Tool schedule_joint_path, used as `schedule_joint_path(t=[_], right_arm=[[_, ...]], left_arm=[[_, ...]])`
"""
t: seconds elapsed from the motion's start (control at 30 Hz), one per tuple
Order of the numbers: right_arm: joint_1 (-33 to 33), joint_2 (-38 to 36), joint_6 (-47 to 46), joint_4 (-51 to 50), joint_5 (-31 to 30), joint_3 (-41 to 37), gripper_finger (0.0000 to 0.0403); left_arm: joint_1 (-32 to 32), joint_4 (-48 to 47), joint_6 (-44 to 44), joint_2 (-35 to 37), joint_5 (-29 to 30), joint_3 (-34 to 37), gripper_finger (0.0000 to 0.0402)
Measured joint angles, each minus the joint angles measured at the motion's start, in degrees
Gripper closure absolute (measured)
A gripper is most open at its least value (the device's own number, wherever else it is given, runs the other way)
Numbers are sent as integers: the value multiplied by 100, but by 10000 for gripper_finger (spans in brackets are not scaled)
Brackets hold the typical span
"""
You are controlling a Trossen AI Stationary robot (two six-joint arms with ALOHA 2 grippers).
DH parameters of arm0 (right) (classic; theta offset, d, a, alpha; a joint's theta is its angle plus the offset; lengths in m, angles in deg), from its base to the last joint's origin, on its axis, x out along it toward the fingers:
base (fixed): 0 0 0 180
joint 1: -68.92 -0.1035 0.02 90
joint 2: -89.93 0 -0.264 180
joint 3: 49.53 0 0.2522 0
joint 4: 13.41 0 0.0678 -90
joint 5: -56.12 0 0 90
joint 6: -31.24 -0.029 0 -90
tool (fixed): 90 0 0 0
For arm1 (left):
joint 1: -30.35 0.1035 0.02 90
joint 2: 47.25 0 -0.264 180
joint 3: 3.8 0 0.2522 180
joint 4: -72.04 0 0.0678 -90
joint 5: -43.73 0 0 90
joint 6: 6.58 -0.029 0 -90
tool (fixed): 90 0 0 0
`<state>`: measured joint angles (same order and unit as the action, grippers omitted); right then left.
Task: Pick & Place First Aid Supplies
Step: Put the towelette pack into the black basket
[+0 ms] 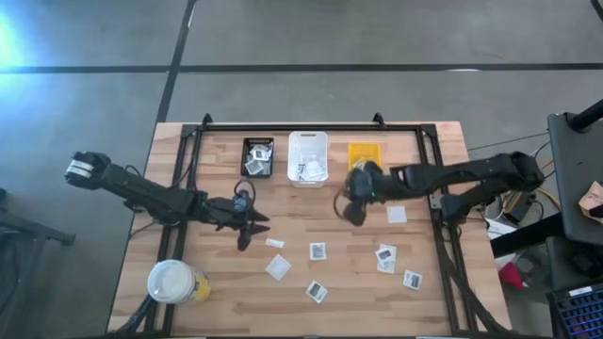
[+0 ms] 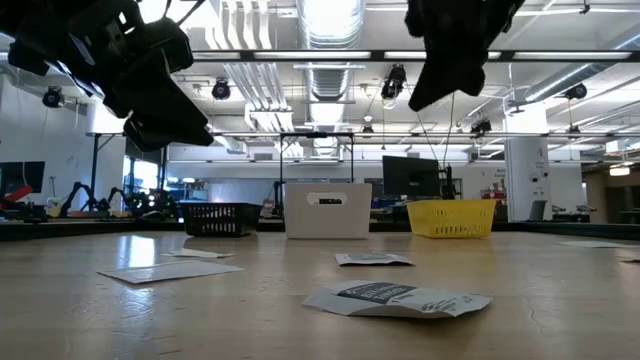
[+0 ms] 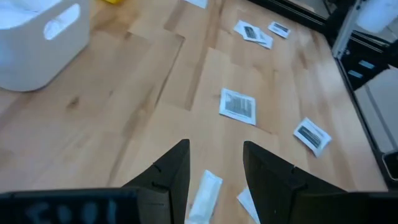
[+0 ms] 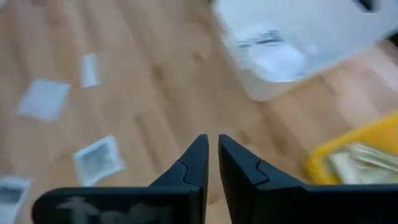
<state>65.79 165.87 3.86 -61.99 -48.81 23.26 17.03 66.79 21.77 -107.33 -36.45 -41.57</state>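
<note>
Paper packets (image 1: 318, 251), smooth wooden table (image 1: 452, 292).

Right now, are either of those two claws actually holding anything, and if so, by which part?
No. The left gripper is open over a narrow packet. The right gripper is nearly closed with nothing between its fingers.

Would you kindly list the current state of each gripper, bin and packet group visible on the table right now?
left gripper: open, empty, hovering above a narrow strip packet.
right gripper: nearly closed, nothing visible between its fingers.
black bin: holds packets.
white bin: holds packets.
yellow bin: holds pale strips.
loose packets: flat on the table, unsorted.
white-lidded cup: upright, lid on.
</note>
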Motion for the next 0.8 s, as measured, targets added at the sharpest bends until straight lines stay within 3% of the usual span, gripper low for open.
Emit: schedule_joint_path(t=[0.43,0.8], right_arm=[[-1430,290,-113,952,-196,-131,394],[-2191,1419,-94,1439,-310,-141,394]], left_arm=[[-428,637,16,-138,8,-2,259],[-444,1173,-610,-1582,25,-613,259]])
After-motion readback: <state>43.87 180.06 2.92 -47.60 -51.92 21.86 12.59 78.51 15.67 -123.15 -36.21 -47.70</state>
